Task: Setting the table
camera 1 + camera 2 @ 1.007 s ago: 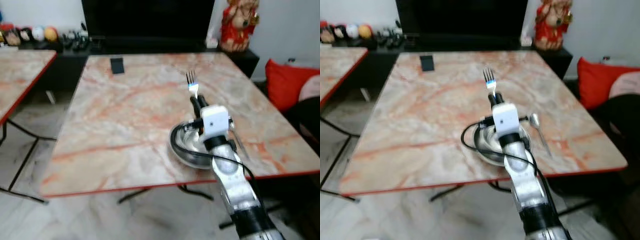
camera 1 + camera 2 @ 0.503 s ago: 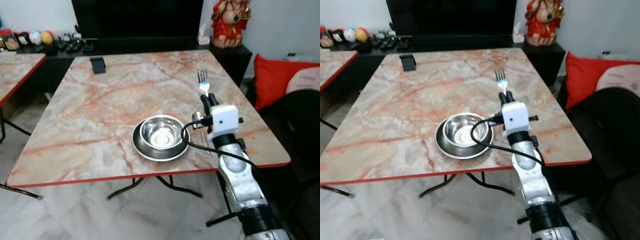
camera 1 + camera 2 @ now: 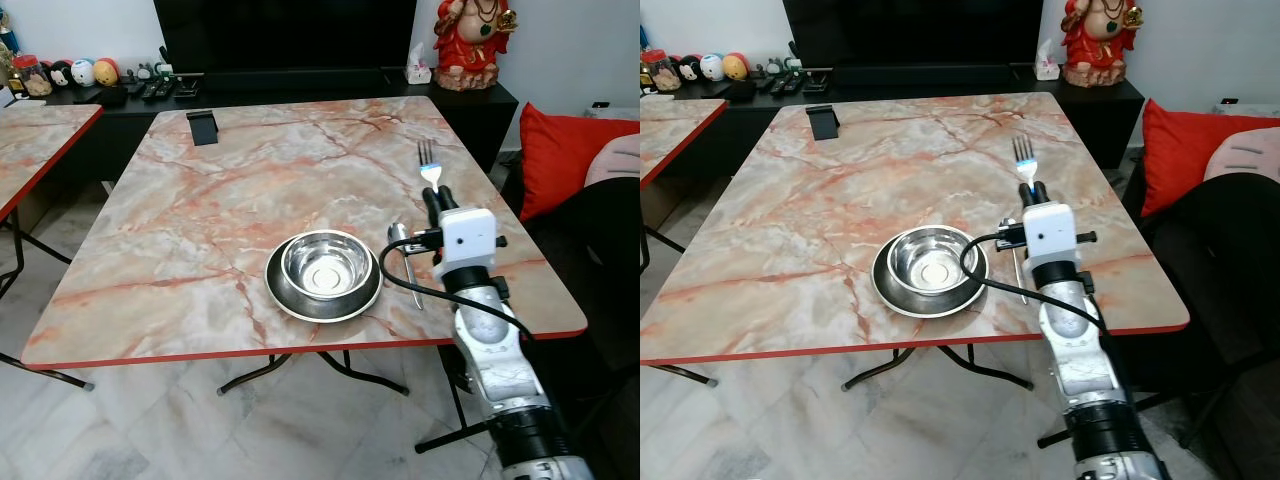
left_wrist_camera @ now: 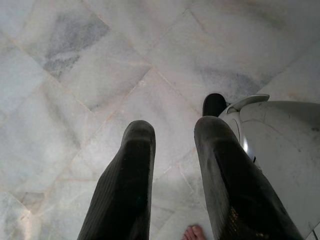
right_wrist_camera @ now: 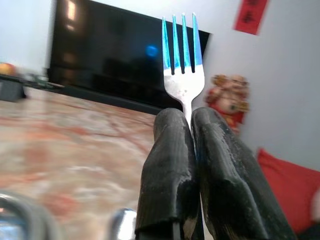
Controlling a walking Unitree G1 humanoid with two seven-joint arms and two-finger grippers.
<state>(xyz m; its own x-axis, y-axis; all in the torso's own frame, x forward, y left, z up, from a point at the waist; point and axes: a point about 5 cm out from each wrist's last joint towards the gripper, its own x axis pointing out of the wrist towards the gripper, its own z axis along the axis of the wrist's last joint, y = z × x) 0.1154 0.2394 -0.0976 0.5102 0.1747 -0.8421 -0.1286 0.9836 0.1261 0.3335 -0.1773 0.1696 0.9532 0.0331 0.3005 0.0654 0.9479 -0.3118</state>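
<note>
Fingers of the right claw (image 3: 436, 200) pinched the handle of a silver metal fork (image 3: 428, 166), tines up, above the orange-veined marble bench with a red edge (image 3: 200, 230), just right of a steel spoon (image 3: 404, 260) lying beside a round steel bowl (image 3: 326, 266) on its dark round plate (image 3: 290, 300). The left claw (image 4: 172, 150) hung over the pale marble floor (image 4: 75, 75), fingers narrowly apart and holding nothing.

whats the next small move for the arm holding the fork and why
Probably swing the right gripper, shut on the fork and held above the table, a little further right of the bowl and plate. The spoon already lies on their right side, so the bare spot beyond it looks like the fork's place.
</note>
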